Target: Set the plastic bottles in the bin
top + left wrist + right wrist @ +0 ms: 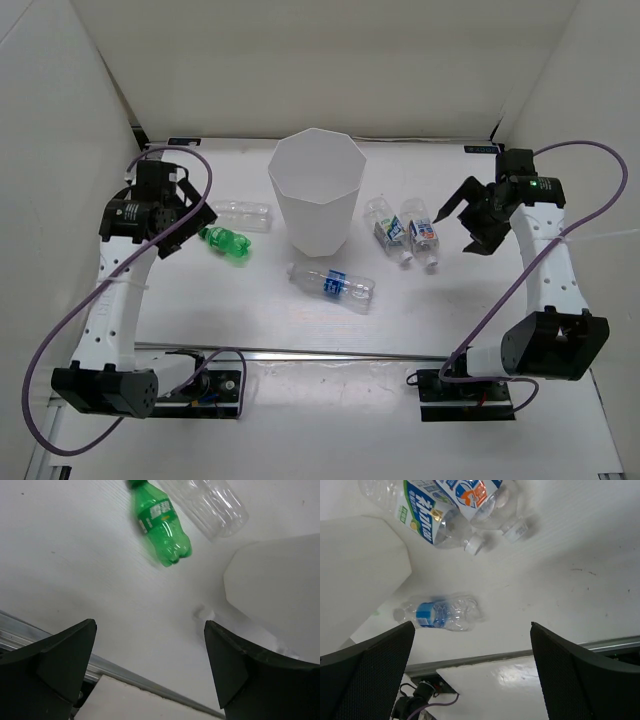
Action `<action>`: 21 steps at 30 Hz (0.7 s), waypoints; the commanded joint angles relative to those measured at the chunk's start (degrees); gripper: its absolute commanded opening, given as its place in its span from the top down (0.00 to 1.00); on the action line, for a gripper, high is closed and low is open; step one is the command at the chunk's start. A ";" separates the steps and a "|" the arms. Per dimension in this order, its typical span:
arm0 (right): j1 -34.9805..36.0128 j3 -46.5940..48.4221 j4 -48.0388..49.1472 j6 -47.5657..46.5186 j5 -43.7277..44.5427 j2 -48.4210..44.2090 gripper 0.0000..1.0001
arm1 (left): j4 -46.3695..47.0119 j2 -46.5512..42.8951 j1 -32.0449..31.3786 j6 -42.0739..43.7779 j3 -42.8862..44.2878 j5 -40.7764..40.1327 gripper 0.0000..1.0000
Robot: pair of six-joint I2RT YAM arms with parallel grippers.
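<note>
The tall white bin stands upright mid-table. A green bottle and a clear unlabelled bottle lie left of it. Two labelled bottles lie right of it. A blue-labelled bottle lies in front. My left gripper is open and empty, raised just left of the green bottle and the clear one. My right gripper is open and empty, raised right of the two labelled bottles; the blue-labelled bottle also shows in the right wrist view.
White walls enclose the table on the left, back and right. A metal rail runs along the near edge by the arm bases. The bin's wall shows in the left wrist view and in the right wrist view.
</note>
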 commanded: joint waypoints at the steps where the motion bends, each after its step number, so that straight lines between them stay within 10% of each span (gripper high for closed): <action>1: -0.14 2.19 4.01 -1.15 -0.78 -1.40 0.00 | -1.66 1.52 -3.33 3.51 5.54 5.38 0.00; 12: -0.75 14.83 -14.96 -0.80 18.19 16.69 0.00 | -7.47 6.54 -4.67 2.46 6.08 -3.93 0.00; 21: -3.21 25.30 -18.31 -5.02 7.84 25.32 0.00 | -3.89 2.23 -4.67 2.46 -0.32 -3.68 0.00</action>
